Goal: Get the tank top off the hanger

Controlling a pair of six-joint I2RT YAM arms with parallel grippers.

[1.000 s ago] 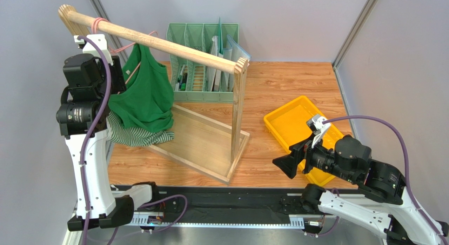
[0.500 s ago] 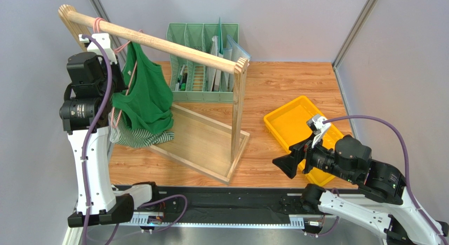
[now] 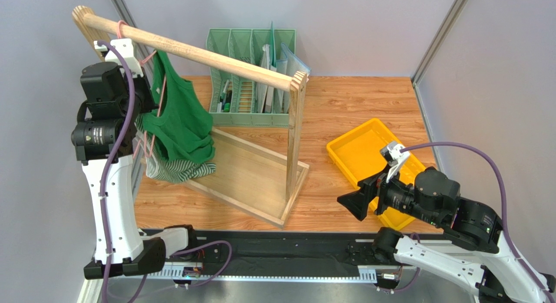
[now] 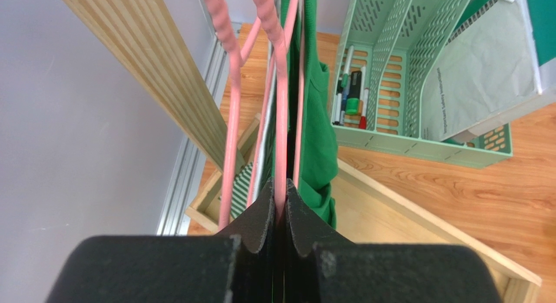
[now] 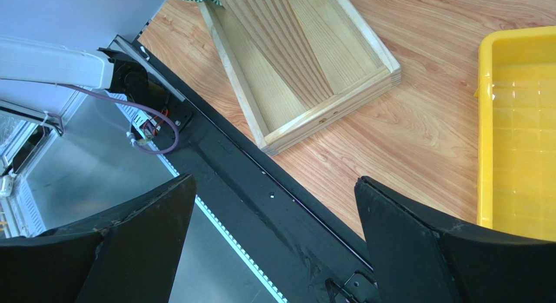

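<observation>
**Left claw clamped on hanger, tank top not off yet**

Green tank top [image 3: 179, 117] hangs on the pink hanger [image 4: 282, 114] at the left end of the wooden rail [image 3: 215, 57]. It drapes down over a green-white striped garment [image 3: 173, 167] bunched on the rack base [image 3: 251, 176]. One strap looks already off the hanger, so I'd call this job partly done.

Left claw [image 4: 279, 202]: clenched on one pink wire of the hanger, just beside the green fabric. The fabric itself doesn't look pinched. Probable reason: pin the hanger so it can't swing or slide along the rail while the top is pulled off. Several pink wires run there, and I can't tell if it's one hanger or two.

Right claw [image 5: 274, 186]: released, jaws wide, nothing in it. It hovers over the near edge of the counter [image 3: 352, 107] by the yellow tray [image 3: 359, 153], well apart from the top. Reads as the free hand for the pull.

Green file organiser [image 3: 251, 75] sits far behind the rail, not in play.

Risk: the striped garment comes along with the tug.
</observation>
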